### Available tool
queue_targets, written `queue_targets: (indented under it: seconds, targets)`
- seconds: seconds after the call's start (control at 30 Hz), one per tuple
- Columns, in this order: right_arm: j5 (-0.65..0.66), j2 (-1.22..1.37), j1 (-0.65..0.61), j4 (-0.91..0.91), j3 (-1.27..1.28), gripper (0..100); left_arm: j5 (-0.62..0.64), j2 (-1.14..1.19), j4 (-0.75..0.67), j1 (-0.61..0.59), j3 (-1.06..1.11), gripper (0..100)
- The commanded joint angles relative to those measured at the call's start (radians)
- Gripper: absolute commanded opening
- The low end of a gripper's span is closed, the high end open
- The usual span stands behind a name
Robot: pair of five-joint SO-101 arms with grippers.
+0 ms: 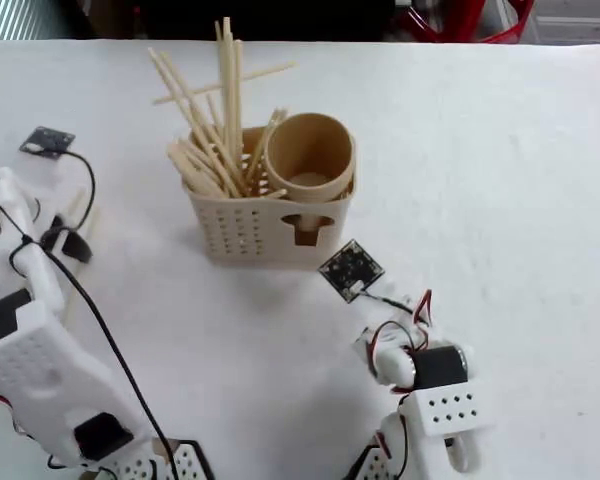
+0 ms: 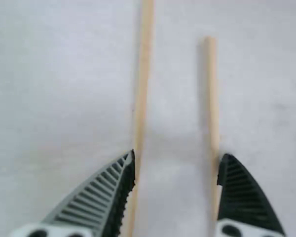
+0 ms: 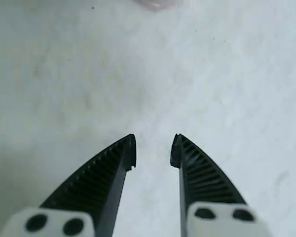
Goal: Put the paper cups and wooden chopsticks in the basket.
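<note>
left claw (image 2: 177, 159) spread wide, low over the white table (image 2: 49, 74); two pale wooden chopsticks (image 2: 142, 89) lie there, one just inside each tip. right claw (image 3: 153, 148) slightly parted, pinching nothing. farther off, one cream perforated plastic basket (image 1: 270, 232) holds a bundle of chopsticks (image 1: 215, 140) and one visible tan paper cup (image 1: 325, 135).

The white plastic left arm (image 1: 32, 350) lay stretched forward along the left of the high view, wrist pitched downward. Its black ribbed left gripper (image 2: 177, 160) pointed down with jaws spread wide. The white right arm (image 1: 435, 395) sat folded close to its base. Its black ribbed right gripper (image 3: 153, 148) also faced down, jaws parted only narrowly.
</note>
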Motion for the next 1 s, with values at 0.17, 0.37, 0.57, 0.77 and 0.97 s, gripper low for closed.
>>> queue_targets:
  seconds: [0.17, 0.37, 0.57, 0.77, 0.97]
  targets:
    - [0.000, -0.012, -0.001, -0.015, -0.005, 12.7, -0.009, -0.071, -0.037, -0.013, -0.034, 27]
    - [0.000, -0.012, -0.001, -0.015, -0.005, 12.7, -0.009, -0.071, -0.107, -0.012, 0.100, 27]
    - [0.000, -0.012, -0.001, -0.015, -0.005, 12.7, -0.002, -0.071, -0.078, -0.013, 0.207, 24]
    - [0.000, -0.012, -0.001, -0.015, -0.005, 12.7, 0.002, -0.073, 0.040, -0.008, 0.222, 10]
    - [0.000, -0.012, 0.004, -0.015, -0.005, 12.7, 0.002, -0.082, 0.114, -0.007, 0.199, 3]
